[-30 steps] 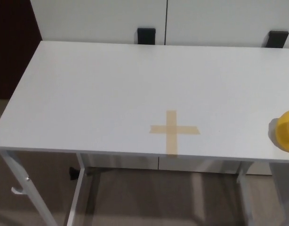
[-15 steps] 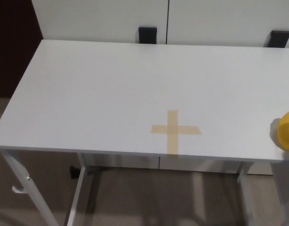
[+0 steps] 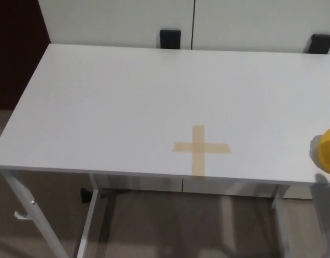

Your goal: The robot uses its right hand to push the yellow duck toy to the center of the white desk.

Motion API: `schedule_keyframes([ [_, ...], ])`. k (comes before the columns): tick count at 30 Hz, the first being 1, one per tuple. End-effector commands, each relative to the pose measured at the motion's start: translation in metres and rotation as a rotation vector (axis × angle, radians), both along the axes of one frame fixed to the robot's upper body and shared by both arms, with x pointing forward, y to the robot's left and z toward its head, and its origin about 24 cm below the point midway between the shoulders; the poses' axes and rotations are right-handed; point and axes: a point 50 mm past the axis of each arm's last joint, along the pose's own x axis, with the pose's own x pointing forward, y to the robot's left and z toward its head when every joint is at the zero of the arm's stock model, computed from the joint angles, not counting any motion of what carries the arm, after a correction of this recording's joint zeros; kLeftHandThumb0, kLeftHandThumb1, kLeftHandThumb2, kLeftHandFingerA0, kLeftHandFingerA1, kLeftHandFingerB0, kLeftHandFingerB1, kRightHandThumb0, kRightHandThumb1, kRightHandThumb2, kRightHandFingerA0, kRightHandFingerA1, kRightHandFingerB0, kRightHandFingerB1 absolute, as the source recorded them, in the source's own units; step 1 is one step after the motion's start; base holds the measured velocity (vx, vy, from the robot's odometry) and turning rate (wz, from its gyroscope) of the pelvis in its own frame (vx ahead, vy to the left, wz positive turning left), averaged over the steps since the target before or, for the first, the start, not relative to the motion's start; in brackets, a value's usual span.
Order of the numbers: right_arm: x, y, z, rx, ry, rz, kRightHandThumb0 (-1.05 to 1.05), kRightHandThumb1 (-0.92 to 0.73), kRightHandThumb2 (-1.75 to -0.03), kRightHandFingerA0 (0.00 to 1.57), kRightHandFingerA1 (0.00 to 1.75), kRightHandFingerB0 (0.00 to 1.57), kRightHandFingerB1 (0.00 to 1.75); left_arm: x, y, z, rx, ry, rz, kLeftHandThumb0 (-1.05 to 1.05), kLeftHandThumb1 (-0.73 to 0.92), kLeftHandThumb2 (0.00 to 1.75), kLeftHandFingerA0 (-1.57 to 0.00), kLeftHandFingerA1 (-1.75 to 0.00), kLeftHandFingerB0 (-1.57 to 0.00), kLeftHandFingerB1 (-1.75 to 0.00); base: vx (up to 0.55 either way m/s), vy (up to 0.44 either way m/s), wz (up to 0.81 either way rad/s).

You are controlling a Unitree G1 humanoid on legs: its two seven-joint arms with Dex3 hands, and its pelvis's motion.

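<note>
A single yellow rounded plastic duck toy [image 3: 329, 150] sits at the far right edge of the frame, near the front right corner of the white flat-topped bench [image 3: 127, 102], and the picture border cuts part of it off. Neither robot hand shows in the head view, so the toy's place relative to the right hand cannot be told, and whether either hand's fingers are apart or together cannot be told either.

One cross of tan tape [image 3: 200, 149] lies on the bench top close to the front edge, right of the middle of the visible surface. The duck toy stands well apart from this cross, to its right, with bare white surface between them.

Behind the bench runs a white panelled wall [image 3: 116, 21] with one dark vertical seam. Two small black rectangular blocks [image 3: 170, 38] sit against it at the back edge of the bench, one near the middle and the other [image 3: 321, 43] at the far right. Beneath the top, white metal legs [image 3: 25, 215] stand on a beige floor [image 3: 170, 226].
</note>
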Motion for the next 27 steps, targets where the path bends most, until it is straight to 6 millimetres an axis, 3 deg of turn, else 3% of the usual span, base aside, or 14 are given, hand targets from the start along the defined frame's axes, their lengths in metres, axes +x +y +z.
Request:
schedule_keyframes([
  [1, 0.009, 0.012, -0.002, -0.058, 0.029, 0.001, -0.77, -0.92, -0.71, 0.13, 0.36, 0.09, 0.28, 0.000, 0.001, 0.002, 0.006, -0.029, -0.001, -0.15, 0.65, 0.67, -0.83, -0.67, -0.75, -0.58, 0.00, 0.000, 0.00],
  [2, 0.011, 0.014, -0.003, -0.072, 0.031, -0.004, -0.35, -0.56, -1.14, 0.00, 0.50, 0.00, 0.50, 0.000, 0.001, 0.001, 0.003, -0.028, 0.001, -0.15, 0.66, 0.67, -0.83, -0.65, -0.74, -0.58, 0.00, 0.000, 0.00],
  [12, 0.016, 0.011, -0.005, -0.145, 0.087, 0.017, -0.35, -0.55, -1.13, 0.01, 0.51, 0.00, 0.49, -0.001, -0.001, -0.001, -0.007, -0.025, 0.004, -0.11, 0.63, 0.72, -0.82, -0.65, -0.75, -0.59, 0.00, 0.000, 0.00],
  [13, 0.017, 0.011, -0.004, -0.152, 0.089, 0.019, -0.74, -0.92, -0.72, 0.17, 0.39, 0.14, 0.30, -0.001, -0.001, -0.001, -0.006, -0.025, 0.005, -0.13, 0.64, 0.70, -0.82, -0.65, -0.75, -0.58, 0.00, 0.000, 0.00],
  [15, 0.022, 0.011, 0.001, -0.167, 0.084, 0.026, -0.75, -0.92, -0.70, 0.18, 0.40, 0.15, 0.30, -0.001, -0.001, 0.000, -0.006, -0.029, 0.006, -0.17, 0.65, 0.64, -0.82, -0.67, -0.74, -0.57, 0.00, 0.000, 0.00],
  [20, 0.027, 0.011, 0.007, -0.194, 0.078, 0.045, -0.76, -0.92, -0.71, 0.17, 0.39, 0.13, 0.30, 0.001, -0.003, -0.001, -0.011, -0.033, 0.005, -0.17, 0.65, 0.62, -0.84, -0.68, -0.75, -0.57, 0.00, 0.000, 0.00],
  [21, 0.027, 0.011, 0.007, -0.199, 0.083, 0.052, -0.36, -0.54, -1.12, 0.00, 0.50, 0.00, 0.49, 0.001, -0.003, -0.001, -0.010, -0.030, -0.001, -0.15, 0.63, 0.65, -0.82, -0.65, -0.73, -0.58, 0.00, 0.000, 0.00],
  [27, 0.030, 0.024, 0.000, -0.214, 0.095, 0.110, -0.36, -0.55, -1.13, 0.01, 0.51, 0.00, 0.50, 0.002, -0.005, -0.002, -0.011, -0.022, -0.023, -0.12, 0.62, 0.67, -0.84, -0.68, -0.76, -0.59, 0.00, 0.000, 0.00],
])
